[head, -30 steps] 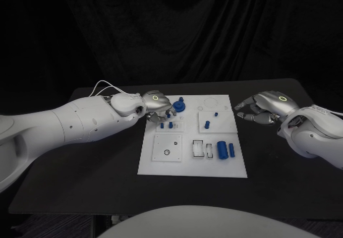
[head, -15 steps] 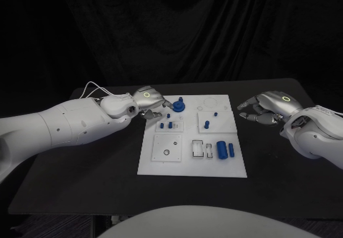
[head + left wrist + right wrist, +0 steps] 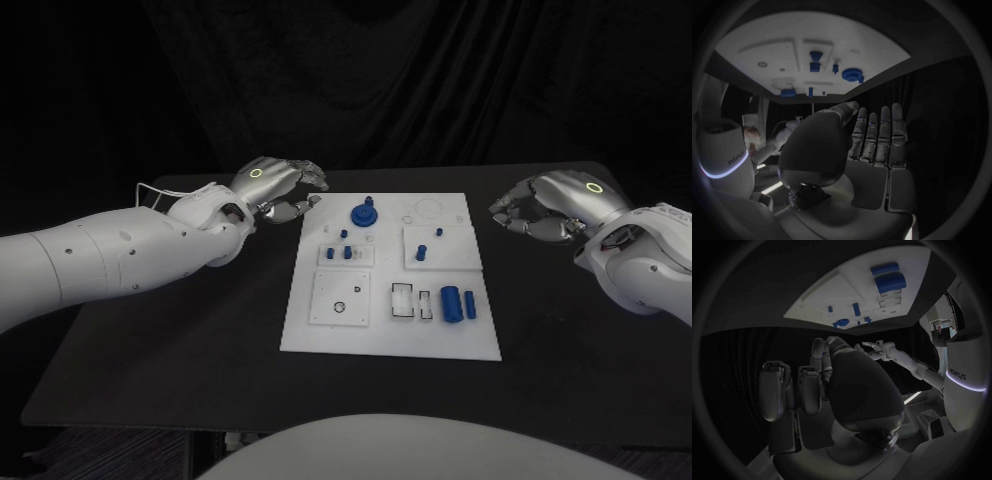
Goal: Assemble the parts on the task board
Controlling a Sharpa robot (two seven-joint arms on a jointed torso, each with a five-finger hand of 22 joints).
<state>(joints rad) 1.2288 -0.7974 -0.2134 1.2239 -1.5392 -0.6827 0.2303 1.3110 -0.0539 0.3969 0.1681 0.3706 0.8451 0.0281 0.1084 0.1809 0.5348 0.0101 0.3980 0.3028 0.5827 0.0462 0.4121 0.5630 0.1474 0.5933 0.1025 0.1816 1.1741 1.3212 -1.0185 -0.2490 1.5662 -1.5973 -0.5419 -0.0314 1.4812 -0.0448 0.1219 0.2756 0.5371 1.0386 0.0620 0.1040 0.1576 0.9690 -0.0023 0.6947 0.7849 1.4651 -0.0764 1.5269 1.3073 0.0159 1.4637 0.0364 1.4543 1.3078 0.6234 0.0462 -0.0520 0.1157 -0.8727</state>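
Observation:
The white task board [image 3: 389, 330] lies in the middle of the black table. On its far part stands a round blue piece [image 3: 365, 213] with small blue pegs [image 3: 338, 252] just in front of it, and two blue cylinders [image 3: 456, 303] lie near its right edge. My left hand [image 3: 274, 185] hovers off the board's far left corner, half open and holding nothing [image 3: 873, 145]. My right hand [image 3: 555, 208] hangs to the right of the board, fingers loosely bent, also holding nothing [image 3: 836, 385]. The board [image 3: 773, 40] and the round piece [image 3: 852, 75] lie beyond the left hand's fingertips.
Two more blue pegs [image 3: 420, 250] stand on a raised square at the board's far right. Bare black table [image 3: 159, 330] surrounds the board, with a dark curtain behind its far edge. From the right wrist, the board [image 3: 848, 295] and its cylinders [image 3: 891, 282] lie beyond the hand.
My left hand has drawn back from the round blue piece to the left, off the board. My right hand has drifted slightly farther right and away.

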